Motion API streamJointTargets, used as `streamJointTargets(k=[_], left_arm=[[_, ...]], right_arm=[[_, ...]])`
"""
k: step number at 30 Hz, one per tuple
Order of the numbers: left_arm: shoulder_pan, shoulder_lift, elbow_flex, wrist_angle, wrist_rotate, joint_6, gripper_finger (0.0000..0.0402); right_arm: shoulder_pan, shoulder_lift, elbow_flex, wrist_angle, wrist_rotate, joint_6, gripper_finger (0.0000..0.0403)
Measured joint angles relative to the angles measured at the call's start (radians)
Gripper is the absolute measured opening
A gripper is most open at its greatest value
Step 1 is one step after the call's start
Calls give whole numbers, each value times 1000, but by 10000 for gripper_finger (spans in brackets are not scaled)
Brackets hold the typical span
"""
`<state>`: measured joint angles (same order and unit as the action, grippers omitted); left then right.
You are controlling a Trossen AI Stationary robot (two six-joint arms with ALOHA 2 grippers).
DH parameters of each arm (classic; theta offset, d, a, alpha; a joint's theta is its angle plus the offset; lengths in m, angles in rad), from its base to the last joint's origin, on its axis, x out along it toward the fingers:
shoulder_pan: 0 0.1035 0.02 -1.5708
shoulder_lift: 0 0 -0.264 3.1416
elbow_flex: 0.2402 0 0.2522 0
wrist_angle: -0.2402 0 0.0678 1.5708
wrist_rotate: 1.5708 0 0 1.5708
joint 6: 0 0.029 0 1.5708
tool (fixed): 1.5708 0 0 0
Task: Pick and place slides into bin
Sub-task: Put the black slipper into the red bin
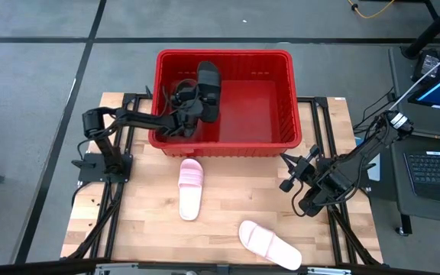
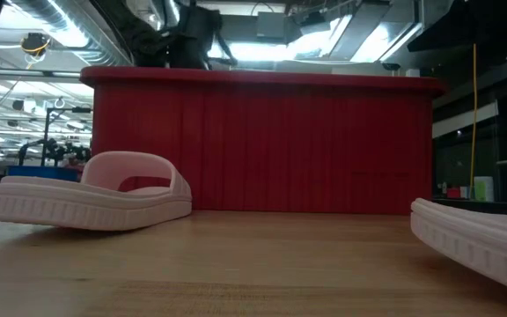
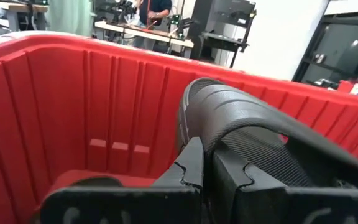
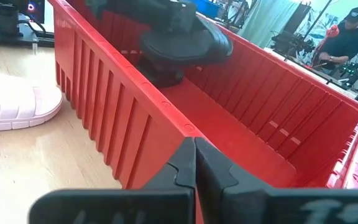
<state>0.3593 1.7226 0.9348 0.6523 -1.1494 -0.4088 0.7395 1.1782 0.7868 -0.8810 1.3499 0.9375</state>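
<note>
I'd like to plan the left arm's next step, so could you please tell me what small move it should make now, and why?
Probably open the left pincer and let go. It is shut on a black slide that is already inside the bin, near its left end, so releasing should let it drop there. Two pink slides remain on the table; the right pincer waits shut beside the bin.

Black slides: two visible (image 1: 209,85)
Pink slides: two, (image 1: 190,188) and (image 1: 270,244)
Red bin: one (image 1: 277,139)
Robot arms: two
Hands: two, left hand (image 1: 182,100), right hand (image 1: 295,170)
</note>
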Motion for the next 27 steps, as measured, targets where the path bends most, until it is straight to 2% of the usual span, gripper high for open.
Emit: streamJointTargets(k=[27], left_arm=[[77, 129, 0, -2, 53, -103, 3]], right_arm=[[-10, 0, 0, -14, 0, -5, 9]])
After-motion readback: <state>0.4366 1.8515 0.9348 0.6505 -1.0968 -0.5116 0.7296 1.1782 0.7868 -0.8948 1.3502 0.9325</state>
